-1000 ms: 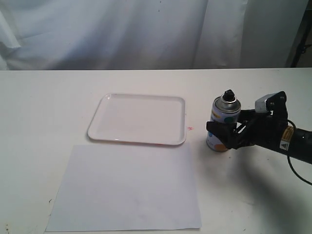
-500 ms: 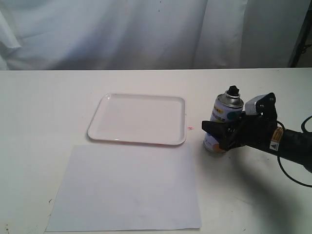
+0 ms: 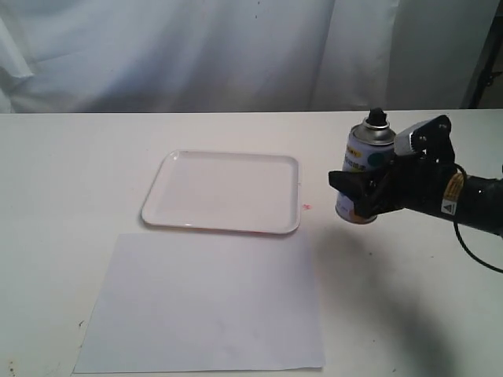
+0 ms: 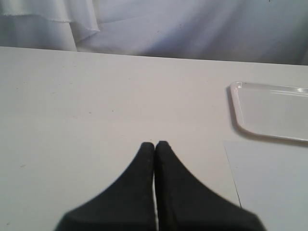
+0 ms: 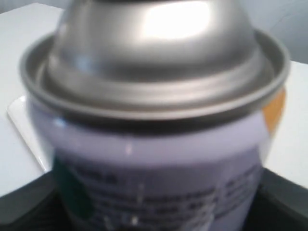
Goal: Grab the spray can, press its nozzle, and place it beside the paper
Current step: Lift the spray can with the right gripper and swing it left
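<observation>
- The white rimmed plastic tray [image 3: 220, 192] shows only its bare floor; the large white paper sheet [image 3: 204, 302] lies just beside it.
- The right gripper [image 3: 359, 195] is clamped round the small white dotted spray can [image 3: 365, 161], which is upright, right of the tray.
- Only the exterior view shows its black nozzle [image 3: 378, 118]; only the left wrist view shows the left gripper [image 4: 154, 150], fingers pressed together.
- A second ago the can stood on the white table [image 3: 78, 173]; now it hangs above it.

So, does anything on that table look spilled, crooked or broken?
Nothing is spilled or broken. Only a tiny pink mark on the white table beside the white rimmed plastic tray stands out; what it is, I cannot tell.
</observation>
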Controlling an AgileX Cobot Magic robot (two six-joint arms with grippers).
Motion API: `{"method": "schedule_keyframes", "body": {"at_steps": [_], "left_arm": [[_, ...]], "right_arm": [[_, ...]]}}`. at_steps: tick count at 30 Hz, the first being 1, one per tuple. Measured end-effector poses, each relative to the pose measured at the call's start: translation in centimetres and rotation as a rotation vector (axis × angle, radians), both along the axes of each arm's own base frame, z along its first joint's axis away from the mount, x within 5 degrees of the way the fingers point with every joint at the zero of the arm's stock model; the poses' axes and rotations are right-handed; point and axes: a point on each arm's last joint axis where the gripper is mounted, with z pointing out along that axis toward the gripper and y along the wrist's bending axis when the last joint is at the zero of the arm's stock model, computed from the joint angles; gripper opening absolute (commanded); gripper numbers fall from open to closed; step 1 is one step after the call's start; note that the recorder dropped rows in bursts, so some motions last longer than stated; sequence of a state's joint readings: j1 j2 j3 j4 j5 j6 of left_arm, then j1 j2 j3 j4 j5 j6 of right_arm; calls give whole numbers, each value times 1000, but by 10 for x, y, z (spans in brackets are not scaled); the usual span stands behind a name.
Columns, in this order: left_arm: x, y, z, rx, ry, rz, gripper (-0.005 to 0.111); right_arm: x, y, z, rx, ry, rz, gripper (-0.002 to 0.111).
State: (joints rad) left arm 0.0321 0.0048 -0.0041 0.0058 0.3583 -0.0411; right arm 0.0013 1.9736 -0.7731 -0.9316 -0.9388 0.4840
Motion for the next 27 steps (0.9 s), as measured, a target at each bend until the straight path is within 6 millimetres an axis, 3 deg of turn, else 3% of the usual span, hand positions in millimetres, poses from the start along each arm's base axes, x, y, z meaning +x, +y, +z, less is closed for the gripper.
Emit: {"method": "schedule_keyframes", "body": {"at_steps": [7,16,27], "left_arm": [[0,0,0,0,0,0,0],[0,0,0,0,0,0,0],[0,0,0,0,0,0,0]], "right_arm": [[-10,24,40,-145,-33,6,0],[-35,78,84,-359,-61,35,0],[-73,147,97,-637,-24,81,0]]}}
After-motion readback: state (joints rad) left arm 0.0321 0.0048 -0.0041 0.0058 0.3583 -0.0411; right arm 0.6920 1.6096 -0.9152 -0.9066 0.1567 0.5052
